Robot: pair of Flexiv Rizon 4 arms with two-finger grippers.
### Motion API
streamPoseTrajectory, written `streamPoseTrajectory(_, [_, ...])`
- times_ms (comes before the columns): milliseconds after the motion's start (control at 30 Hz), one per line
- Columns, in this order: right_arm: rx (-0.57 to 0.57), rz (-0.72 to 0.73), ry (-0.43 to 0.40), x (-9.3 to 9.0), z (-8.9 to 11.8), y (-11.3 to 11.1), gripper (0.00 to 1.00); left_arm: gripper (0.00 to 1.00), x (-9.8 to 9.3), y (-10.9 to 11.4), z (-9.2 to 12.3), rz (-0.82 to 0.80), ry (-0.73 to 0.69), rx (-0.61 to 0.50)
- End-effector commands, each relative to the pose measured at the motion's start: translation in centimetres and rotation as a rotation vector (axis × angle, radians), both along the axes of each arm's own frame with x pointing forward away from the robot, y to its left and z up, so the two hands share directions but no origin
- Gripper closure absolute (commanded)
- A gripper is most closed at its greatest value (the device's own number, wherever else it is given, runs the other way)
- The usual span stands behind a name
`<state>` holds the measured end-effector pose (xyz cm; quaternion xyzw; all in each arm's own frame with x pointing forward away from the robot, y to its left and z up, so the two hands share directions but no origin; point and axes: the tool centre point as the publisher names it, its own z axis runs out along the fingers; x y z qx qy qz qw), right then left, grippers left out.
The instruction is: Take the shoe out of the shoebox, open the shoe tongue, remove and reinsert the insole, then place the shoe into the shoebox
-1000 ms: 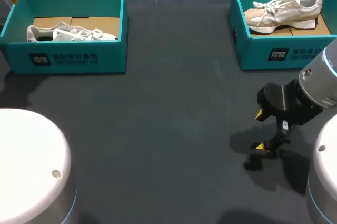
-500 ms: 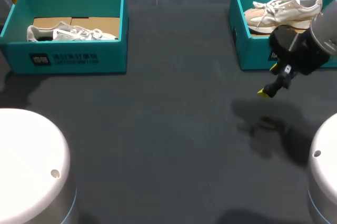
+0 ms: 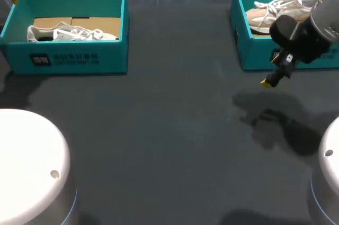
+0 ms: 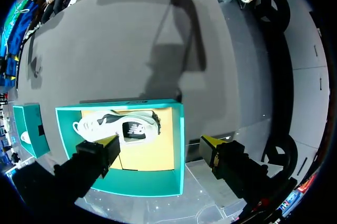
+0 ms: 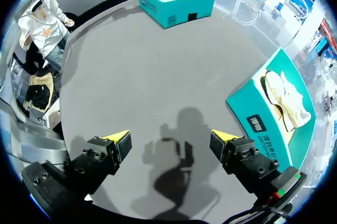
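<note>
Head view: a beige and white lace-up sneaker (image 3: 286,10) is seen standing upright on the brown cardboard floor of a teal open-topped shoebox (image 3: 249,50) at the far right of the dark grey table (image 3: 169,129). The right gripper (image 3: 273,74) is held above the table just in front of that box, outside it and apart from the sneaker. From the right wrist, its fingers are spread wide with only bare table between them; the sneaker (image 5: 287,100) lies off beside one finger. A white and grey sneaker (image 3: 71,33) rests in a second teal shoebox (image 3: 79,58) at the far left. The left gripper (image 4: 162,145) is poised over it, fingers wide, nothing gripped.
</note>
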<state>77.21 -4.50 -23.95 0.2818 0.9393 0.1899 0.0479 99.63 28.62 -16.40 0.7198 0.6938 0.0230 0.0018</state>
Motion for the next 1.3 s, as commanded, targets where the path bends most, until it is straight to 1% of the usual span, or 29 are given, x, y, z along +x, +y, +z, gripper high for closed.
streamPoseTrajectory(33, [-0.095, -0.169, 0.082, 3.3, 1.8, -1.9, 0.0, 0.0, -0.1, 0.0, 0.1, -0.001, -0.001, 0.003])
streamPoseTrajectory(100, [-0.18, -0.199, 0.105, 5.3, 2.6, -3.3, 0.0, 0.0, -0.1, 0.0, 0.1, -0.001, -0.001, 0.003])
streamPoseTrajectory(133, [-0.137, -0.212, 0.084, 6.4, 3.2, -4.1, 0.0, 0.0, -0.1, 0.0, 0.1, -0.001, -0.001, 0.003])
streamPoseTrajectory(167, [-0.12, -0.22, 0.07, 7.4, 3.8, -5.0, 0.0, 0.0, -0.1, 0.0, 0.1, -0.001, -0.001, 0.003])
streamPoseTrajectory(200, [-0.124, -0.239, 0.076, 8.4, 4.1, -5.8, 0.0, 0.0, -0.1, 0.0, 0.1, -0.001, -0.001, 0.003])
streamPoseTrajectory(233, [-0.088, -0.286, 0.089, 9.3, 4.4, -6.8, 0.0, 0.0, -0.1, 0.0, 0.1, -0.001, -0.001, 0.003])
streamPoseTrajectory(267, [-0.056, -0.301, 0.084, 10.2, 4.7, -7.7, 0.0, 0.0, -0.1, 0.0, 0.1, -0.001, -0.001, 0.003])
streamPoseTrajectory(700, [-0.056, -0.301, 0.084, 10.2, 4.7, -7.7, 0.0, 0.0, -0.1, 0.0, 0.1, -0.001, -0.001, 0.003])
streamPoseTrajectory(733, [-0.048, -0.388, 0.116, 10.8, 4.2, -7.9, 0.0, 0.0, -0.1, 0.0, 0.1, -0.001, -0.001, 0.003])
streamPoseTrajectory(767, [-0.073, -0.439, 0.144, 11.6, 3.9, -8.1, 0.0, 0.0, -0.1, 0.0, 0.1, -0.001, -0.001, 0.003])
streamPoseTrajectory(800, [-0.124, -0.507, 0.159, 12.5, 3.7, -8.1, 0.0, 0.0, -0.1, 0.0, 0.1, -0.001, -0.001, 0.003])
streamPoseTrajectory(833, [-0.14, -0.56, 0.173, 13.4, 3.7, -8.3, 0.0, 0.0, -0.1, 0.0, 0.1, -0.001, -0.001, 0.003])
streamPoseTrajectory(867, [-0.132, -0.581, 0.17, 14.4, 3.7, -8.5, 0.0, 0.0, -0.1, 0.0, 0.1, -0.001, -0.001, 0.003])
streamPoseTrajectory(900, [-0.151, -0.617, 0.168, 15.3, 3.8, -8.7, 0.0, 0.0, -0.1, 0.0, 0.1, -0.001, -0.001, 0.003])
streamPoseTrajectory(933, [-0.165, -0.647, 0.191, 16.4, 3.8, -9.1, 0.0, 0.0, -0.1, 0.0, 0.1, -0.001, -0.001, 0.003])
streamPoseTrajectory(967, [-0.187, -0.643, 0.201, 17.4, 3.9, -9.4, 0.0, 0.0, -0.1, 0.0, 0.1, -0.001, -0.001, 0.003])
streamPoseTrajectory(1000, [-0.207, -0.675, 0.195, 18.4, 4.0, -9.8, 0.0, 0.0, -0.1, 0.0, 0.1, -0.001, -0.001, 0.003])
streamPoseTrajectory(1033, [-0.204, -0.684, 0.201, 19.4, 4.2, -10.2, 0.0, 0.0, -0.1, 0.0, 0.1, -0.001, -0.001, 0.003])
streamPoseTrajectory(1067, [-0.207, -0.683, 0.18, 20.3, 4.4, -10.7, 0.0, 0.0, -0.1, 0.0, 0.1, -0.001, -0.001, 0.003])
streamPoseTrajectory(1167, [-0.212, -0.74, 0.165, 22.9, 4.6, -12.5, 0.0, 0.0, -0.1, 0.0, 0.1, -0.001, -0.001, 0.003])
streamPoseTrajectory(1200, [-0.213, -0.756, 0.175, 23.5, 4.4, -13.1, 0.0, 0.0, -0.1, 0.0, 0.1, -0.001, -0.001, 0.003])
streamPoseTrajectory(1233, [-0.206, -0.783, 0.203, 24.0, 4.2, -13.7, 0.0, 0.0, -0.1, 0.0, 0.1, -0.001, -0.001, 0.003])
streamPoseTrajectory(1300, [-0.186, -0.811, 0.209, 24.2, 4.2, -14.1, 0.0, 0.0, -0.1, 0.0, 0.1, -0.001, -0.001, 0.003])
